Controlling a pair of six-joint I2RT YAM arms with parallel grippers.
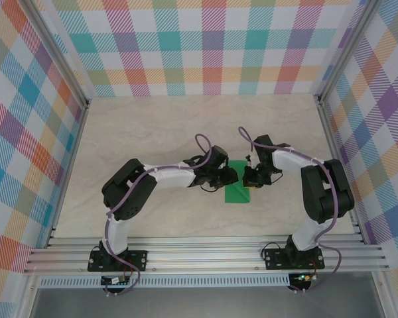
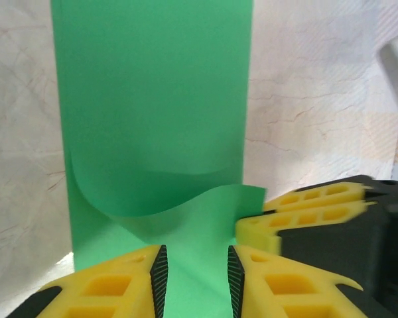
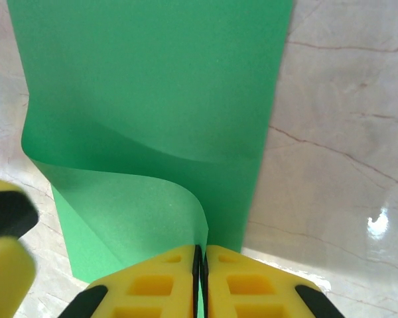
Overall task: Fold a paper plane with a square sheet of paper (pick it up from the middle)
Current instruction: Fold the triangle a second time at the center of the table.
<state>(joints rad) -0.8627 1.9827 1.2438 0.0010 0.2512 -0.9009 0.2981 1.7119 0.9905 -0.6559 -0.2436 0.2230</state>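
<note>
square sheet of paper (image 1: 237,192) lies on the table (image 1: 172,126), with one edge curled up into a flap (image 3: 132,205). at the sheet's right side the right gripper (image 3: 200,255) pinches the flap's corner, while at its left side the left gripper (image 2: 196,271) stands narrowly parted, gripping nothing. for a clean crease, the corner should probably travel low and square across the sheet, pressed down only once the edges meet.

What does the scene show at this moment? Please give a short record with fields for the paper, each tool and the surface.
sheet: square sheet of paper, bright green, mostly flat, one edge curled upward
left: left tool open, low over the sheet, green showing between its fingers
right: right tool shut on the raised edge
surface: pale marbled table
</note>
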